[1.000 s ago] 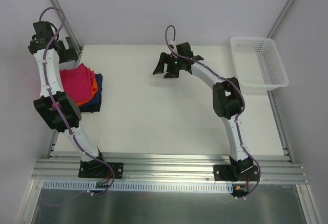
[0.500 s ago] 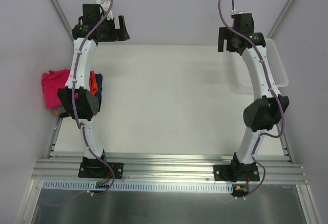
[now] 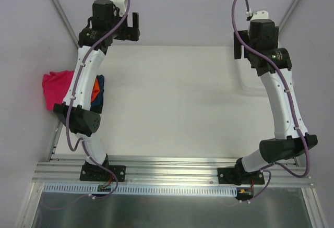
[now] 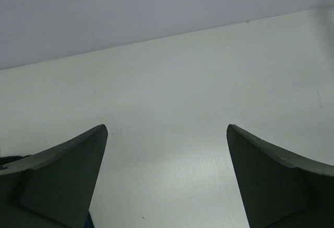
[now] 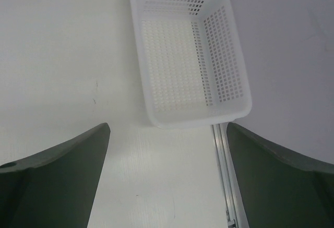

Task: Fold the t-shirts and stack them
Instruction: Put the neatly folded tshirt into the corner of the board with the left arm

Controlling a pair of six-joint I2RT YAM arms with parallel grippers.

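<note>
The t-shirts (image 3: 62, 88) lie in a loose heap at the left edge of the desk (image 3: 172, 108), left of centre in the overhead frame. The bright magenta-pink shirt (image 3: 54, 86) is rumpled and reaches out past the desk's edge. Slivers of an orange shirt (image 3: 94, 90) and a dark navy shirt (image 3: 100, 86) show to its right, partly hidden by the left arm.

Only the overhead view shows this heap clearly. The left wrist view shows the left fingers (image 4: 62, 176) spread wide apart over bare desk and wall. The right wrist view shows the right fingers (image 5: 57, 170) equally wide apart. Beyond them, in the upper centre of that frame, is a white mesh basket (image 5: 190, 121), which the right arm mostly hides overhead.
</note>
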